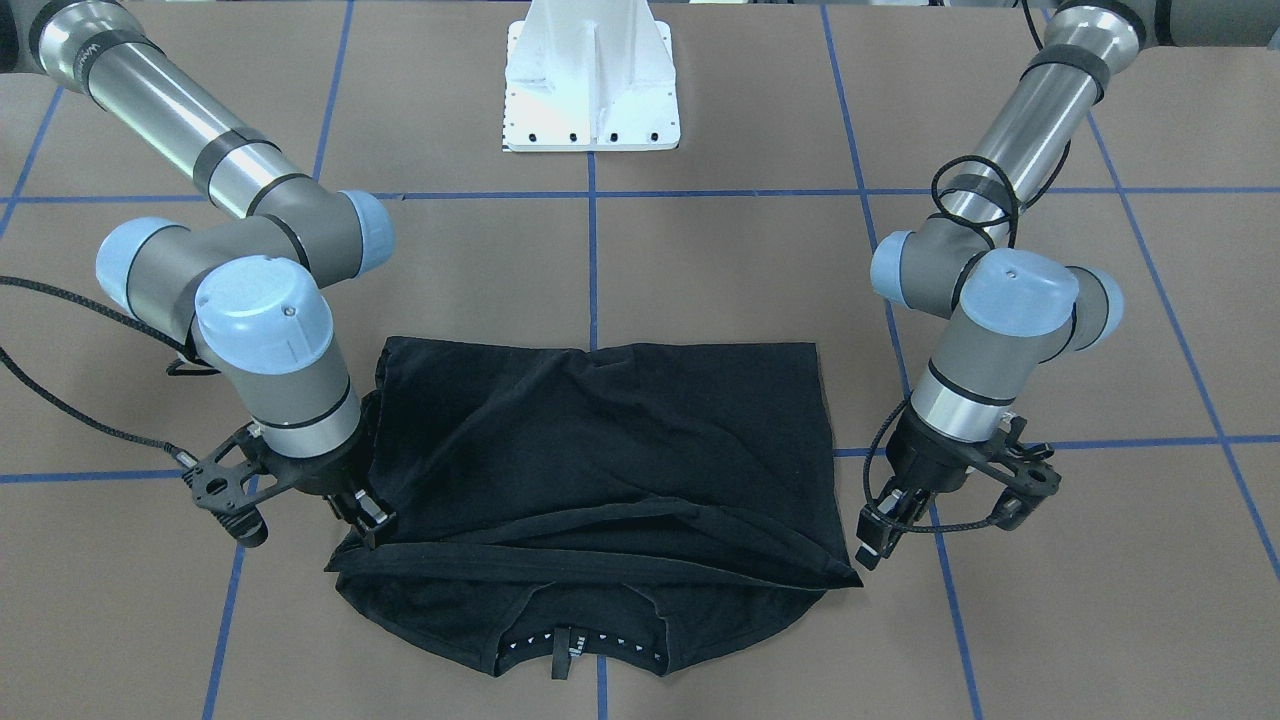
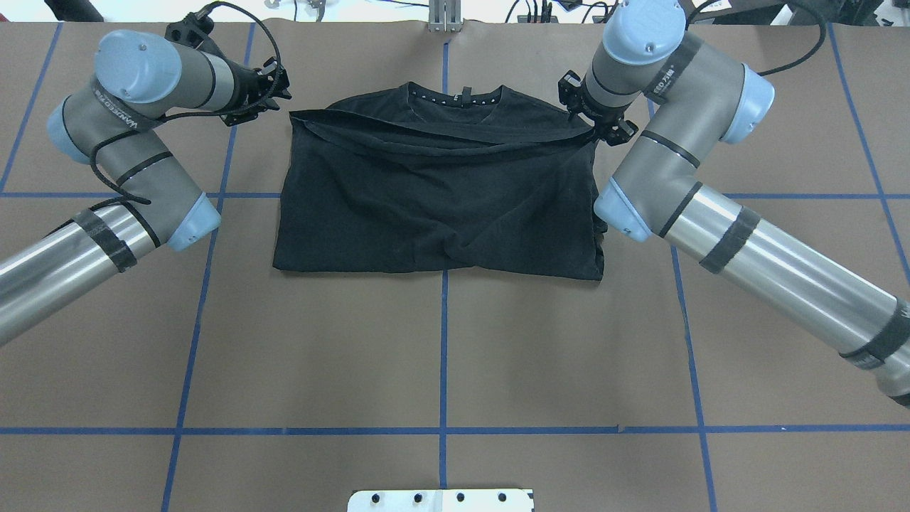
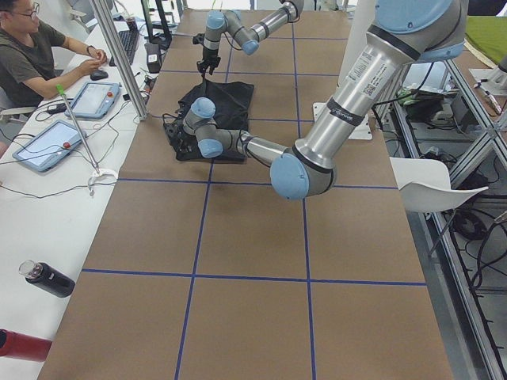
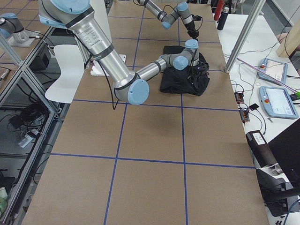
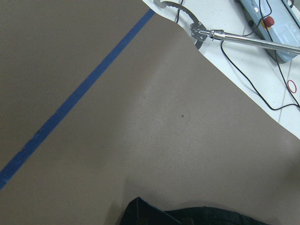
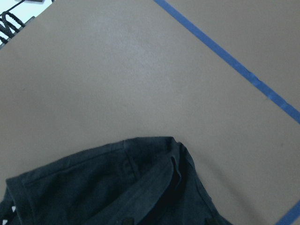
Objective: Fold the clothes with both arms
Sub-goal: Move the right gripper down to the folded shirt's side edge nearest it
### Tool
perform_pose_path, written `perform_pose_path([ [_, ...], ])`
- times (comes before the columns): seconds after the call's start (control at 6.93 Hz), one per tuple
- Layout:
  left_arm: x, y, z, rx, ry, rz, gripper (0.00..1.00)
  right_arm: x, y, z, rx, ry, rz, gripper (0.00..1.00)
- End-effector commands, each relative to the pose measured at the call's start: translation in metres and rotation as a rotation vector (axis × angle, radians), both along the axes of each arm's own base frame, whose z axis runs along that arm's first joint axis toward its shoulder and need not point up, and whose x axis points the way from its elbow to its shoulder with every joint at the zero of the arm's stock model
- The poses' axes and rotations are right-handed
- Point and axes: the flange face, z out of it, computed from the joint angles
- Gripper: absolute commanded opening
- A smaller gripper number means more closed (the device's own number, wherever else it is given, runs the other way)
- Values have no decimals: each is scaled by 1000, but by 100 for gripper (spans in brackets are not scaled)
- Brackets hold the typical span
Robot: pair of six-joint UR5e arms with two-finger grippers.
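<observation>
The black T-shirt (image 1: 600, 440) lies flat on the brown table, folded in half, with its hem edge laid just short of the collar (image 1: 580, 640). My right gripper (image 1: 372, 528) is at one end of that folded edge, open just above the cloth. My left gripper (image 1: 872, 548) hangs just off the other corner, open and holding nothing (image 2: 281, 96). The left wrist view shows only a tip of the T-shirt (image 5: 187, 218). A folded corner of the T-shirt (image 6: 117, 187) fills the bottom of the right wrist view. No fingers show in either wrist view.
The white pedestal base (image 1: 590, 80) stands behind the shirt on the robot's side. Blue tape lines (image 2: 442, 355) grid the table. A person (image 3: 32, 55) sits at a side bench with tablets (image 3: 95, 99). Bottles (image 3: 47, 279) and cables also lie on the bench.
</observation>
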Motion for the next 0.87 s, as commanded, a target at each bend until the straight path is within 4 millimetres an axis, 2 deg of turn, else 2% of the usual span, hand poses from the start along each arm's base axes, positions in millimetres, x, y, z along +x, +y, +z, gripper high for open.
perform_pose_path([
  [0.0, -17, 12, -19, 34, 31, -1, 40, 7, 69, -2, -6, -81, -8, 64],
  [0.14, -22, 18, -21, 43, 38, -1, 40, 8, 108, -4, 11, -106, -41, 65],
  [0.29, -25, 20, -19, 44, 39, -4, 40, 13, 134, 14, 6, -95, -61, 67],
  [0.43, -28, 25, -22, 53, 45, -4, 40, 6, 158, 31, 9, -69, -81, 69],
  [0.72, -30, 27, -21, 54, 44, -8, 40, -24, 187, 37, -3, -53, -85, 70],
])
